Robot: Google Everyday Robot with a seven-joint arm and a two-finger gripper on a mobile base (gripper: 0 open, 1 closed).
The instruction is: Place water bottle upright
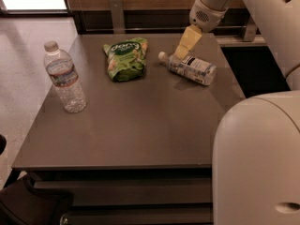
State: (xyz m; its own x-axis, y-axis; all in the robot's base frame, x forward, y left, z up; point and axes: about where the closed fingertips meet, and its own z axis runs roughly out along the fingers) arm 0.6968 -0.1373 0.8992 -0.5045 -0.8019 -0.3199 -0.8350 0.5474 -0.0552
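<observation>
The water bottle (190,68) lies on its side on the grey table (136,125), at the back right. Its white cap points left toward the chip bag and its white label with dark print faces up. My gripper (183,48) hangs from the white arm coming in from the upper right. Its yellowish fingers (186,41) point down and left, just above the bottle's neck end.
A taller ribbed clear bottle (64,78) with a red-and-blue label stands upright at the table's left edge. A green chip bag (125,57) lies at the back middle. The robot's white body (255,158) fills the lower right. A wooden counter wall runs behind the table.
</observation>
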